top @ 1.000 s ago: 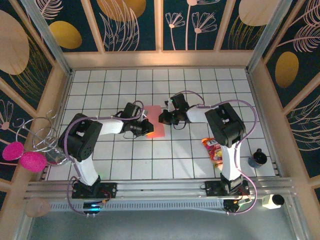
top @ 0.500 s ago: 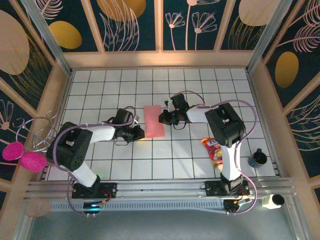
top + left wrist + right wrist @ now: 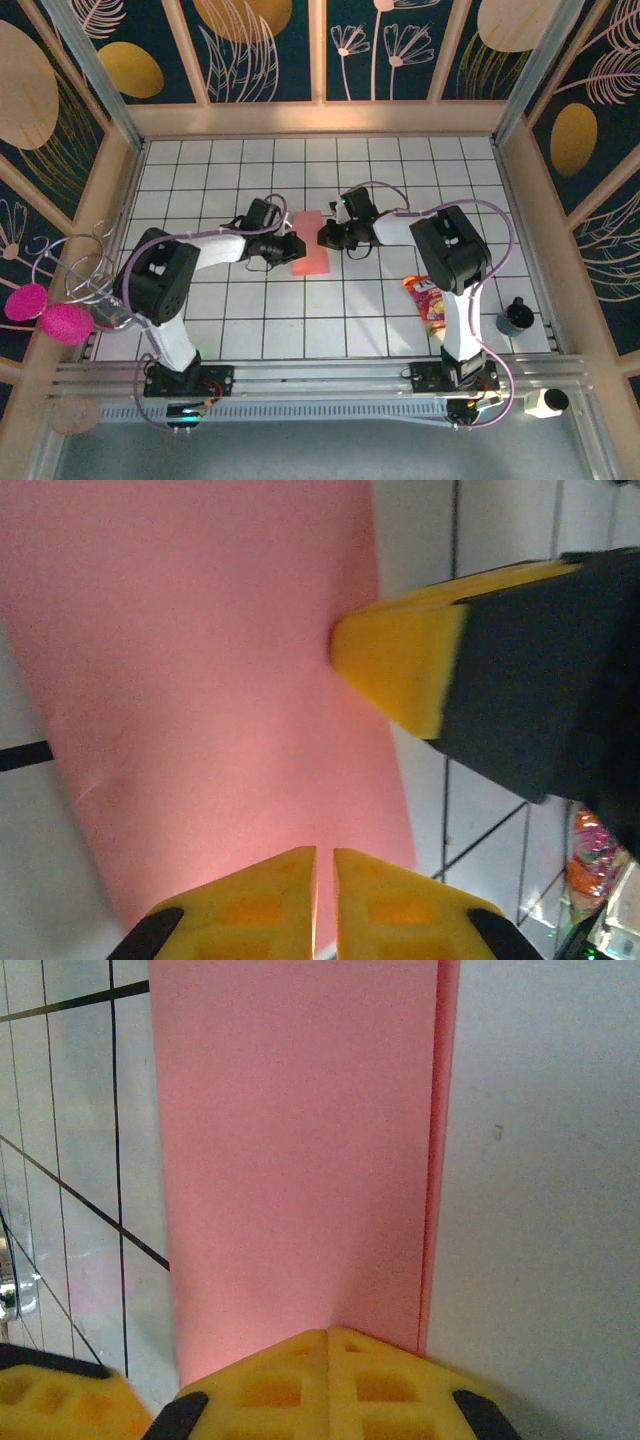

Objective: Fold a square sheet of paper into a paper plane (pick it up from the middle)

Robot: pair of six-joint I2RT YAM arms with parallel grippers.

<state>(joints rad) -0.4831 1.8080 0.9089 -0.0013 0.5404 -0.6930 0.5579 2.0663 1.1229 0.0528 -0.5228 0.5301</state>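
Top view: the pink paper sheet point(image 3: 309, 245) lies flat mid-worktop point(image 3: 400, 170). It is folded to a narrow rectangle, long side running near-to-far with a slight tilt. We see the left arm point(image 3: 165, 285) reaching in from the left, its jaws at the sheet's left long edge. The right arm point(image 3: 450, 250) comes in from the right, its jaws at the right long edge toward the far end. Jaw gaps are too small to read from here. A red-and-yellow snack packet point(image 3: 427, 298) sits beside the right arm, well apart from the sheet. A small dark bottle point(image 3: 515, 317) stands near the right wall.

Left wrist: the sheet point(image 3: 200, 680) takes the left and middle of the frame, flat on the worktop. Left jaws are all but together, with just a hairline slit between the yellow pads point(image 3: 250, 905), and sit over the sheet's near edge. We can't tell whether any paper is in the slit. The right arm's yellow pad point(image 3: 395, 660) touches the sheet's opposite long edge. The snack packet point(image 3: 590, 845) is at the lower right, blurred.

Right wrist: the sheet point(image 3: 300, 1160) runs straight away from the jaws. A lower layer peeks out as a thin strip along the right side, so we read two layers, edges not quite flush. Right jaws are together, pads point(image 3: 270, 1385) meeting at the sheet's near edge, close to that right-hand side. We can't tell if they pinch the paper. The left arm's yellow pad point(image 3: 45, 1400) is in the bottom-left corner, beside the sheet's other edge.
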